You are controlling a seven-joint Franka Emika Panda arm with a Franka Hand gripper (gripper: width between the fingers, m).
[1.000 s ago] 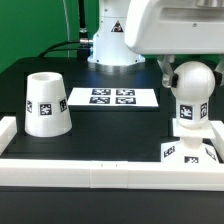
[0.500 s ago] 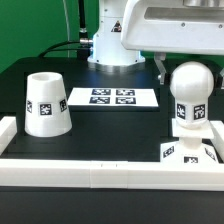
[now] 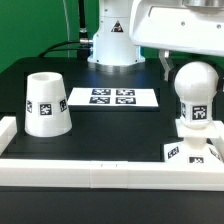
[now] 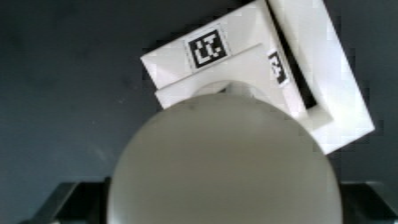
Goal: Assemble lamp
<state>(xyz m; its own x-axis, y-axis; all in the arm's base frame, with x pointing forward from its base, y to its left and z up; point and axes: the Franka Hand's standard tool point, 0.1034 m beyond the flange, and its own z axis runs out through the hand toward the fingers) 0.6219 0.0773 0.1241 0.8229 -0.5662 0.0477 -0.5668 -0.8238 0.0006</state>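
Standing on the base (image 3: pixel 193 154), the bulb (image 3: pixel 193 90) sits within the end effector (image 4: pixel 210 203); closure unclear.

we take this for a robotics lab, a test bench rather than a home or a shop. a matt black table (image 3: pixel 20 85) stands before a plain green backdrop (image 3: pixel 30 25). the white foot of a robot arm (image 3: pixel 112 45) rises at the table's far edge, with dark cables (image 3: pixel 64 43) beside it. a marker board (image 3: pixel 112 97) with four square tags lies flat just in front of that foot. long white rail blocks (image 3: pixel 90 170) fence the near edge. the white plastic shade (image 3: pixel 45 103) on the exterior view's left and the bulb (image 3: pixel 193 95) on its right carry black-and-white tags of the same kind.
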